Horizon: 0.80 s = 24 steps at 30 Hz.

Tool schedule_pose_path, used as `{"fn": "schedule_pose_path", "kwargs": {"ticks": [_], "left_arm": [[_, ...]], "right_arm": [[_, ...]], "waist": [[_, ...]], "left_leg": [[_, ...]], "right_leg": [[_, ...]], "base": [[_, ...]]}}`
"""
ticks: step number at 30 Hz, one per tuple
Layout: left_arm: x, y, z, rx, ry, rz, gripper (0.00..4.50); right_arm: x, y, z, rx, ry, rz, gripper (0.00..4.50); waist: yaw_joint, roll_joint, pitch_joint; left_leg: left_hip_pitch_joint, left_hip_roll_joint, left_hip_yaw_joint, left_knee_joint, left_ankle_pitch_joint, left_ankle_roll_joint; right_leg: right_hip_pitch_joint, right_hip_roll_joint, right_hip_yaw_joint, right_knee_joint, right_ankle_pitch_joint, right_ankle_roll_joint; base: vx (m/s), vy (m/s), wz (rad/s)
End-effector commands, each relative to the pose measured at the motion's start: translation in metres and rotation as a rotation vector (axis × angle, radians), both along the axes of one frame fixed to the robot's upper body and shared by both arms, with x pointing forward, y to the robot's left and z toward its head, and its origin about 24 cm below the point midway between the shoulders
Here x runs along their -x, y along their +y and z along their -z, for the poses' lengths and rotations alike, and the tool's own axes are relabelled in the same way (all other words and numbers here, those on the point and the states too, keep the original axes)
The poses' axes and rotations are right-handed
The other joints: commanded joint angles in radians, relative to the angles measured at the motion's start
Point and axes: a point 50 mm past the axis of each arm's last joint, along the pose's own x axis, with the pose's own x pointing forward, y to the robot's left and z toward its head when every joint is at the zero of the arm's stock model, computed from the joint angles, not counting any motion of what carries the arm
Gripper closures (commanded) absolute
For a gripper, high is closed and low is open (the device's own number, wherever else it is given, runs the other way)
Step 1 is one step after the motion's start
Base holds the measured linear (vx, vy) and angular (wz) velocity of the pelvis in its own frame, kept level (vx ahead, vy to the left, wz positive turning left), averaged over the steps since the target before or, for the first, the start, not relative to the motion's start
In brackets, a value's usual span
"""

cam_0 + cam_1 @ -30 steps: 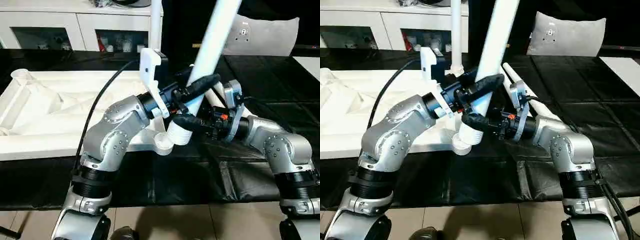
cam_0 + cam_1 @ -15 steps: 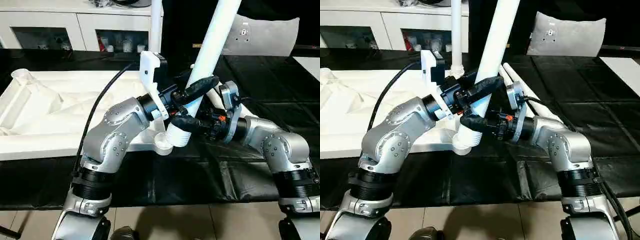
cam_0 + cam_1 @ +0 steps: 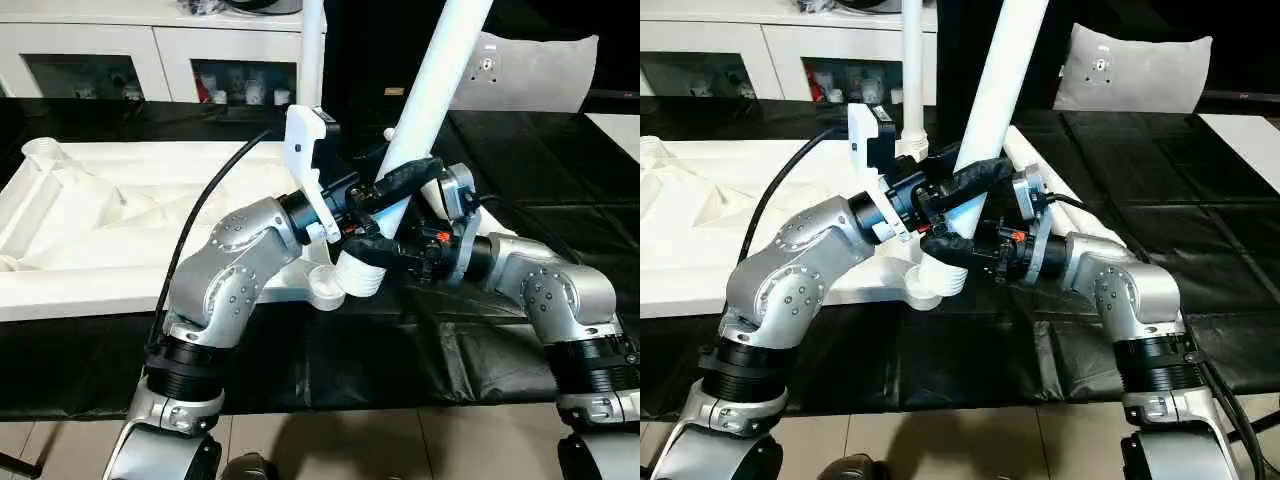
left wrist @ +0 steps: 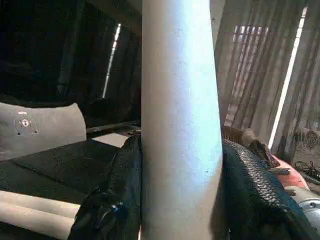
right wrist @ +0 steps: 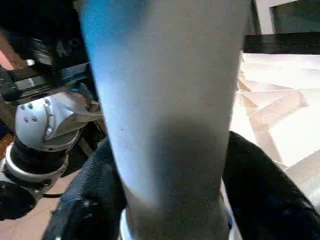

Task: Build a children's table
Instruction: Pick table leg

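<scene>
The children's table top (image 3: 120,210) lies upside down on the black-sheeted work table, ribs facing up. One white leg (image 3: 313,40) stands upright in its far corner. A second leg (image 3: 430,80) leans steeply to the right, its threaded lower end just above the near right corner socket (image 3: 325,290). My left gripper (image 3: 385,210) is shut on this leg, and its black fingers (image 4: 115,200) press both sides of the tube (image 4: 180,125). My right gripper (image 3: 395,255) is shut on the same leg (image 5: 165,100) lower down, close to the threaded end.
Two more white legs (image 3: 1025,150) lie on the black sheet behind my right arm. White cabinets (image 3: 150,50) and a pale cushion (image 3: 530,70) stand at the back. The work table's front edge (image 3: 400,410) runs just before my elbows, with floor below.
The held leg's top has swung slightly right and its lower end has sunk a little toward the socket. My right gripper has stayed almost in place.
</scene>
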Motion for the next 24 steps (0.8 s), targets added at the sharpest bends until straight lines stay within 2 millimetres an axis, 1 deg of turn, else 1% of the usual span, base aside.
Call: {"fn": "schedule_pose_path", "kwargs": {"ticks": [1, 6, 10, 11, 14, 15, 16, 17, 18, 19, 20, 22, 24], "left_arm": [[0.009, -0.007, -0.009, 0.014, -0.049, 0.059, 2.62], [0.009, -0.007, -0.009, 0.014, -0.049, 0.059, 2.62], [0.009, -0.006, -0.009, 0.012, -0.042, 0.058, 2.62], [0.008, -0.006, -0.008, 0.008, -0.034, 0.048, 2.62], [0.008, -0.006, -0.008, 0.024, -0.011, 0.044, 2.62], [0.008, -0.005, -0.009, 0.037, -0.002, 0.048, 2.06], [0.010, -0.006, -0.010, 0.056, 0.001, 0.075, 2.06], [0.014, -0.006, -0.013, 0.079, 0.000, 0.112, 1.92], [0.017, -0.007, -0.014, 0.101, 0.000, 0.147, 1.90], [0.019, -0.008, -0.016, 0.119, 0.005, 0.169, 1.71], [0.022, -0.008, -0.017, 0.136, 0.008, 0.195, 1.71], [0.028, -0.010, -0.017, 0.152, 0.015, 0.253, 1.49], [0.033, -0.013, -0.016, 0.139, 0.015, 0.303, 1.39]], "right_arm": [[0.000, -0.002, -0.004, 0.011, -0.012, -0.019, 2.06], [0.001, -0.002, -0.002, 0.027, -0.005, -0.022, 2.43], [0.000, -0.003, 0.001, 0.050, -0.013, -0.005, 2.52], [0.000, -0.002, 0.002, 0.051, -0.016, 0.000, 2.53], [-0.001, -0.001, 0.001, 0.039, -0.016, 0.025, 2.54], [-0.001, 0.000, 0.001, 0.033, -0.020, 0.032, 2.55], [-0.001, 0.001, 0.000, 0.020, -0.025, 0.044, 2.55], [-0.001, 0.002, -0.001, 0.006, -0.030, 0.059, 2.56], [-0.001, 0.003, -0.001, -0.006, -0.026, 0.068, 2.56], [0.000, 0.004, 0.000, -0.011, -0.007, 0.065, 2.56], [0.001, 0.004, 0.001, -0.011, -0.002, 0.059, 2.56], [0.001, 0.005, 0.004, -0.009, -0.004, 0.068, 2.57], [0.000, 0.005, 0.007, -0.010, -0.015, 0.090, 2.57]], "waist": [[0.002, -0.012, -0.073], [0.002, -0.012, -0.073], [0.002, -0.012, -0.073], [0.003, -0.009, -0.074], [0.001, -0.011, -0.074], [0.001, -0.010, -0.074], [0.001, -0.010, -0.074], [0.002, -0.010, -0.074], [0.002, -0.008, -0.075], [0.002, -0.009, -0.075], [0.002, -0.009, -0.075], [0.002, -0.009, -0.074], [0.001, -0.008, -0.072]], "left_leg": [[0.029, 0.079, -0.027, -0.064, -0.073, 0.046], [0.030, 0.079, -0.027, -0.063, -0.076, 0.046], [0.031, 0.079, -0.027, -0.064, -0.084, 0.039], [0.031, 0.080, -0.027, -0.063, -0.081, 0.039], [0.030, 0.079, -0.028, -0.063, -0.074, 0.042], [0.030, 0.078, -0.027, -0.063, -0.073, 0.041], [0.031, 0.078, -0.027, -0.063, -0.074, 0.042], [0.031, 0.078, -0.026, -0.062, -0.073, 0.041], [0.031, 0.079, -0.027, -0.063, -0.076, 0.039], [0.031, 0.079, -0.027, -0.063, -0.078, 0.038], [0.030, 0.079, -0.027, -0.064, -0.077, 0.038], [0.031, 0.079, -0.026, -0.063, -0.084, 0.036], [0.032, 0.079, -0.025, -0.065, -0.101, 0.032]], "right_leg": [[0.045, -0.090, 0.034, -0.063, -0.004, -0.253], [0.044, -0.090, 0.035, -0.063, -0.012, -0.253], [0.043, -0.091, 0.035, -0.065, -0.028, -0.250], [0.043, -0.090, 0.035, -0.063, -0.023, -0.250], [0.043, -0.089, 0.034, -0.062, -0.005, -0.254], [0.043, -0.090, 0.034, -0.061, -0.003, -0.257], [0.043, -0.090, 0.034, -0.062, -0.003, -0.257], [0.043, -0.091, 0.035, -0.061, -0.004, -0.259], [0.042, -0.091, 0.034, -0.061, -0.006, -0.263], [0.042, -0.090, 0.034, -0.061, -0.005, -0.263], [0.043, -0.089, 0.033, -0.059, 0.000, -0.265], [0.043, -0.089, 0.034, -0.061, -0.010, -0.262], [0.040, -0.088, 0.035, -0.065, -0.038, -0.253]], "base": [[0.000, 0.000, 0.00], [0.000, 0.000, 0.00], [0.000, 0.000, 0.00], [0.000, 0.000, 0.00], [0.000, 0.000, 0.00], [0.000, 0.000, 0.00], [0.000, 0.000, 0.00], [0.000, 0.000, 0.00], [0.000, 0.000, 0.00], [0.000, 0.000, 0.00], [0.000, 0.000, 0.00], [0.000, 0.000, 0.00], [0.000, 0.000, 0.00]]}}
